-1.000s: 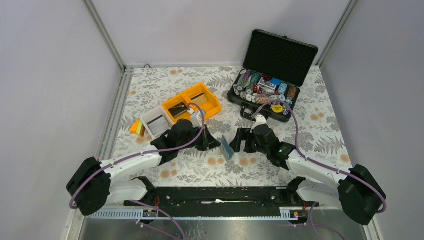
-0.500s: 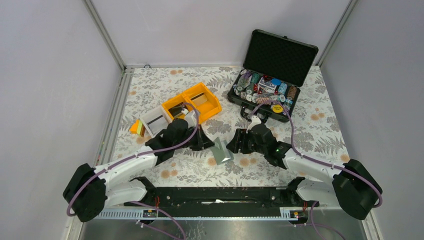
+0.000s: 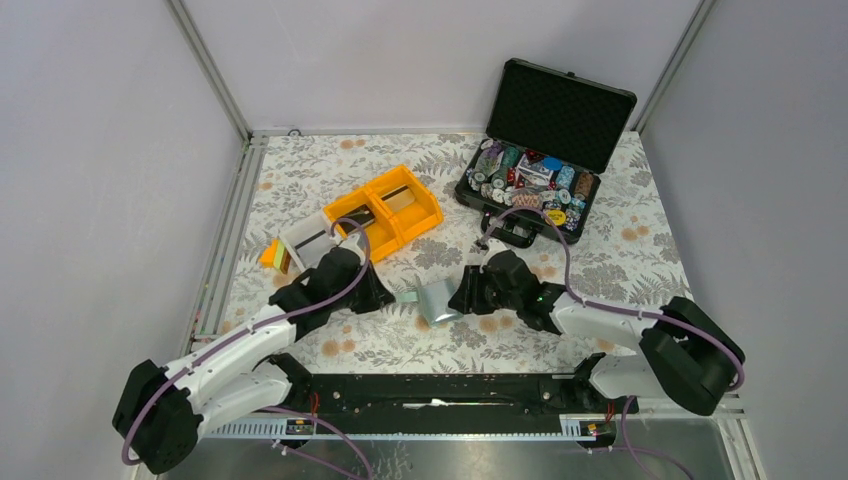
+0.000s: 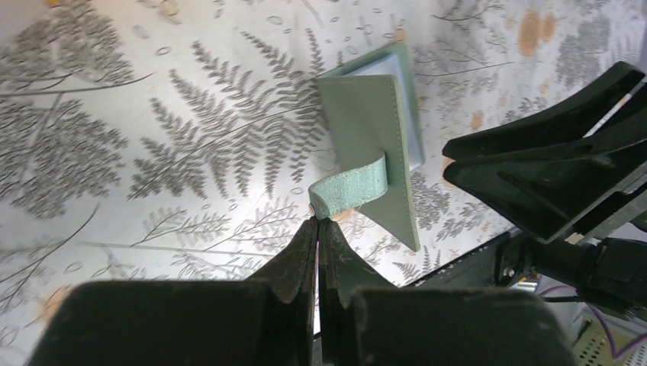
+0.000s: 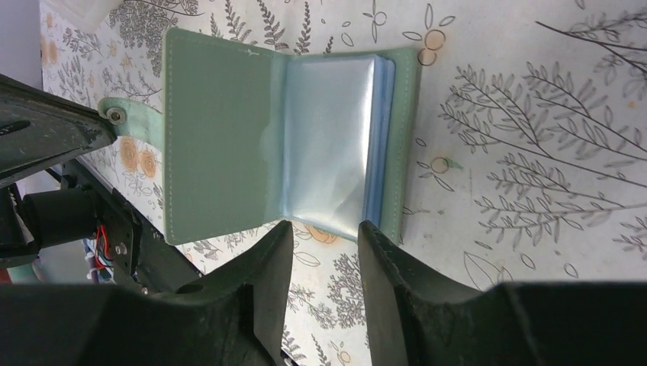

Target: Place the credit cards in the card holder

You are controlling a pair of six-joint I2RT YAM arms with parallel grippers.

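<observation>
Right pincer (image 5: 326, 227) narrower, at card holder (image 5: 221, 137)

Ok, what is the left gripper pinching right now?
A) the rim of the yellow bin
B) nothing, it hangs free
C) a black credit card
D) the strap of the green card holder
D: in the left wrist view the left gripper is closed on the end of the strap, which curls off the cover of the card holder.
</observation>
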